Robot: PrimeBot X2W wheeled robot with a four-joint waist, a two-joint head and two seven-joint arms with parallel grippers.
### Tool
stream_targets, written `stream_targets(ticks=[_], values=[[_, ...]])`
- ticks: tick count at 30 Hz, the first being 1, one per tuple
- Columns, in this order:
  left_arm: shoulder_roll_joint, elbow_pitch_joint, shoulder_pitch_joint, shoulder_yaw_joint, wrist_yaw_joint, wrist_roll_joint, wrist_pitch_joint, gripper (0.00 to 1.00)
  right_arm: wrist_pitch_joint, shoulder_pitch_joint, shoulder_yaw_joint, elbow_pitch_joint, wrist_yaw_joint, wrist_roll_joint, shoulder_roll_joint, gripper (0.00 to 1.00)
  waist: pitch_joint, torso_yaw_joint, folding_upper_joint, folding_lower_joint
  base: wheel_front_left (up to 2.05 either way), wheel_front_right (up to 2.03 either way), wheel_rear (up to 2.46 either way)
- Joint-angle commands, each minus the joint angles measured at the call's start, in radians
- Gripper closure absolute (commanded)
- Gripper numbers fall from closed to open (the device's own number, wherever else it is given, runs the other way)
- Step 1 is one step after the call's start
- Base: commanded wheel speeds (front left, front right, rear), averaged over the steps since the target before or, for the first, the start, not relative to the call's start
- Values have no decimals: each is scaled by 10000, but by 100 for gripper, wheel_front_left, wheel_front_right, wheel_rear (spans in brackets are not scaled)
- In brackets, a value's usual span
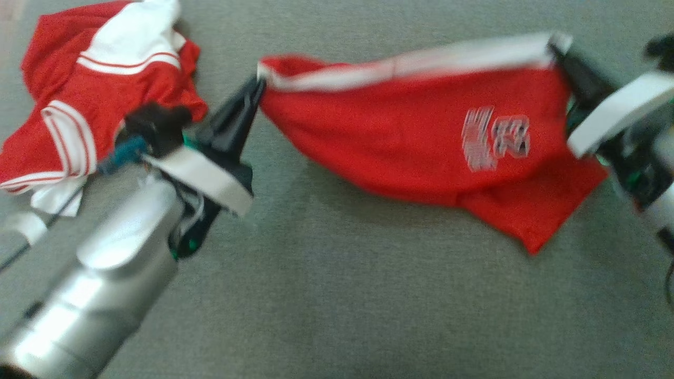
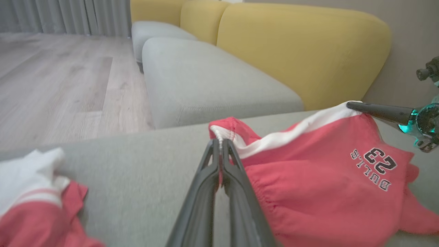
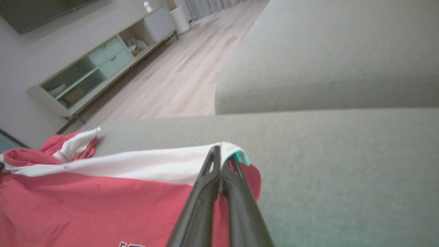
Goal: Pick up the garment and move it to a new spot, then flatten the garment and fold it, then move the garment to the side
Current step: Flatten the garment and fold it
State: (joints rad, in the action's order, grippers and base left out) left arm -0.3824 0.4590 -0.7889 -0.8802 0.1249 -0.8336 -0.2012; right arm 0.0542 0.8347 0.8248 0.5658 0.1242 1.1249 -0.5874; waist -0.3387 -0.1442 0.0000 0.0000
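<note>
Closest to the robot, a broad grey seat cushion (image 1: 368, 305) is spread under both arms, its weave plain and matte. On it, red shorts (image 1: 421, 142) with a white side stripe are held stretched lengthwise. The waist end of the stripe is pinched between the closed fingers of the left gripper (image 1: 258, 84). The stripe's leg end is clamped by the right gripper (image 1: 555, 50), whose fingers are likewise pressed together on the cloth. The stripe is drawn fairly taut between the two grips, while the legs of the shorts hang down and are laid on the cushion. A printed "BULLS 23" is seen on one leg. To the robot's left of the shorts, apart from them, a crumpled red-and-white jersey (image 1: 105, 105) is left lying on the same cushion.

Beyond the cushion's edge, a second grey seat (image 2: 205, 79) is set just beside it. Behind that, yellow backrests (image 2: 301, 44) are lined up before a beige wall (image 2: 411, 51). Pale wooden floor (image 2: 61, 85) is laid past the seats, closed off by grey curtains (image 2: 61, 15) at the far end. Across the room, a low cabinet (image 3: 96, 68) with pale green drawers and open shelves is placed against the wall under a dark screen (image 3: 44, 10).
</note>
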Motion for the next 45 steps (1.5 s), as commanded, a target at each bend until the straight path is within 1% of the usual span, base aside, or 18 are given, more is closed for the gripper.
stream_targets(ticks=[1, 4, 7, 12, 14, 17, 20, 23, 27, 28, 31, 33, 39, 42, 45], values=[[-346, -325, -979, 462, 56, -22, -149, 100, 415, 545, -193, -173, 65, -100, -381, 100, -204, 294, 0, 0, 0, 0, 0], [-198, -320, -2053, 550, 56, -1, -252, 100, 1211, 1530, -402, -188, 65, -366, -794, 100, -428, 693, 0, 0, 0, 0, 0], [160, -97, -3360, 795, 56, 163, -414, 100, 1754, 2576, -807, -67, 65, -656, -1243, 100, -587, 1133, 0, 0, 0, 0, 0], [830, 124, -5117, 1561, 57, 684, -592, 100, 2056, 3939, -1840, -193, 65, -1392, -1724, 100, -656, 1836, 0, 0, 0, 0, 0], [997, -201, -5393, 2025, 57, 1084, -598, 100, 2067, 4190, -2517, -543, 65, -1723, -1882, 100, -672, 2024, 0, 0, 0, 0, 0], [1125, -791, -4910, 2645, 57, 1576, -601, 100, 2072, 3781, -3289, -1220, 65, -2047, -2026, 100, -614, 2202, 0, 0, 0, 0, 0], [1021, -1413, -3746, 2849, 57, 2016, -603, 100, 2073, 2573, -3631, -1884, 65, -2030, -2203, 100, -519, 2243, 0, 0, 0, 0, 0], [915, -2057, -2161, 3028, 57, 2346, -603, 100, 2074, 881, -4097, -2498, 65, -1882, -2377, 100, -384, 2165, 0, 0, 0, 0, 0], [909, -2643, 237, 3005, 57, 2962, -604, 100, 2074, -1944, -5062, -3334, 65, -1676, -2250, 100, -86, 1957, 0, 0, 0, 0, 0], [909, -2643, 237, 3005, 57, 2962, -604, 100, 2074, -1944, -5062, -3334, 65, -1676, -2250, 100, -86, 1957, 0, 0, 0, 0, 0], [987, -3025, 2075, 3133, 57, 3322, -604, 100, 2075, -4208, -5821, -4081, 65, -1744, -1895, 100, 228, 1914, 0, 0, 0, 0, 0], [1086, -3260, 3276, 3430, 57, 3585, -604, 100, 2075, -5715, -6414, -4615, 65, -1867, -1590, 100, 396, 1906, 0, 0, 0, 0, 0], [1317, -4050, 6307, 4182, 56, 4315, -604, 100, 2023, -10004, -8056, -6523, 65, -2234, -452, 100, 707, 1991, 0, 0, 0, 0, 0], [1364, -4501, 7372, 4469, 56, 4474, -605, 100, 1762, -11326, -8794, -7703, 65, -2516, 174, 100, 739, 2048, 0, 0, 0, 0, 0], [1357, -4878, 7746, 4426, 56, 4591, -605, 100, 1242, -11692, -9351, -8549, 65, -2774, 508, 100, 713, 1999, 0, 0, 0, 0, 0]])
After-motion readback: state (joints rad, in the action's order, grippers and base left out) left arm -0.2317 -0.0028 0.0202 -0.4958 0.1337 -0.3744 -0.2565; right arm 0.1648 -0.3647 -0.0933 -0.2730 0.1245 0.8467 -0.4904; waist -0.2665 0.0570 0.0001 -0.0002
